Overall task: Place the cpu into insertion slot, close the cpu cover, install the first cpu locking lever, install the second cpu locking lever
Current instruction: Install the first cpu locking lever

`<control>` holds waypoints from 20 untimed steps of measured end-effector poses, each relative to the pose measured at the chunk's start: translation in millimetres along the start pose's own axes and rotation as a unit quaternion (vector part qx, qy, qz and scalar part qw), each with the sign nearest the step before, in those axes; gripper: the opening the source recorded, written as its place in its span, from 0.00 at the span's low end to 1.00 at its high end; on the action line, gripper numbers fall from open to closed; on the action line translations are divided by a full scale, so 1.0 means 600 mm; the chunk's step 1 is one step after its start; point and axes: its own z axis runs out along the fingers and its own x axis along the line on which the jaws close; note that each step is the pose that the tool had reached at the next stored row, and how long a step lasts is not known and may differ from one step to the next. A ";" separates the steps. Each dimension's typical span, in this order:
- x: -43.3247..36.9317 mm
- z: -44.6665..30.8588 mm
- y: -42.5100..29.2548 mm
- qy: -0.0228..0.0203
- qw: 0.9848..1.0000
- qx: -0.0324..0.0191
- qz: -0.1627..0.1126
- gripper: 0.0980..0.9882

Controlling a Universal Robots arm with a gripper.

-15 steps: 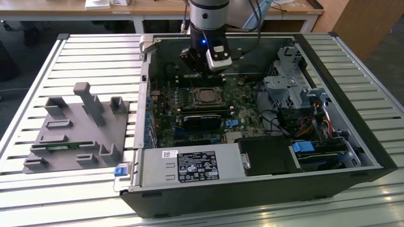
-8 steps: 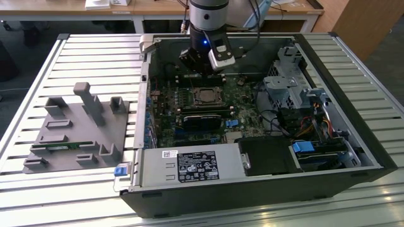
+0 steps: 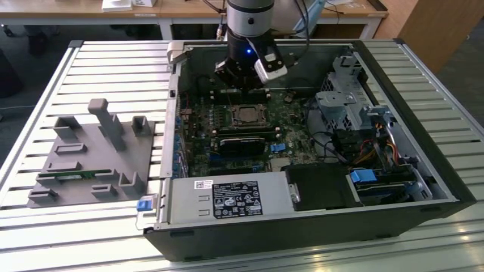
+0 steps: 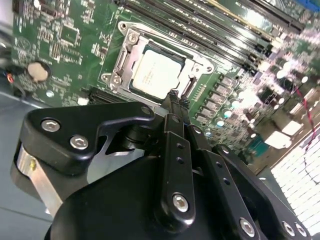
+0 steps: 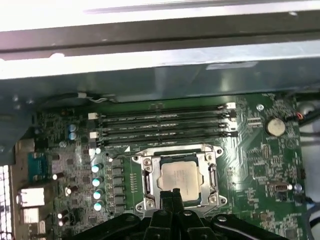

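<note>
The cpu (image 5: 181,177) lies flat in its socket on the motherboard (image 5: 260,165), its dull metal top showing through the square window of the cpu cover (image 5: 150,169). The cover appears to be down over the chip, framing it on all sides. Whether either locking lever is latched cannot be told from these views.

The gripper (image 4: 173,97) hangs a short way above the middle of the cover. Its fingers are drawn together to a narrow tip and carry nothing. In the first wrist view the tip overlaps the cover's edge, but does not touch it.

Risks, as judged:
- A descent straight down from here would put the closed tip on the chip's top and could score it or load the socket contacts beneath.
- Uneven pressure on one side of the cover could tilt the frame and shift the chip if it is not fully seated.
- A tip slipping off the thin metal could strike the row of capacitors (image 5: 96,187) just beside the cover.
- The memory slots (image 5: 165,122), near the cover, leave little room for a sideways sweep.
</note>
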 end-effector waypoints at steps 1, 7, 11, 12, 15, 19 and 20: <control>0.000 0.000 0.000 0.000 1.000 0.000 -0.009 0.01; 0.014 0.004 -0.001 0.002 1.000 -0.001 -0.029 0.01; 0.026 0.005 -0.002 0.002 1.000 -0.001 -0.029 0.01; 0.031 0.005 -0.003 0.002 1.000 -0.001 -0.029 0.01; 0.044 0.005 -0.003 0.002 1.000 -0.001 -0.029 0.01; 0.060 0.004 -0.003 0.002 1.000 -0.001 -0.029 0.01; 0.063 0.004 -0.003 0.002 1.000 -0.001 -0.029 0.01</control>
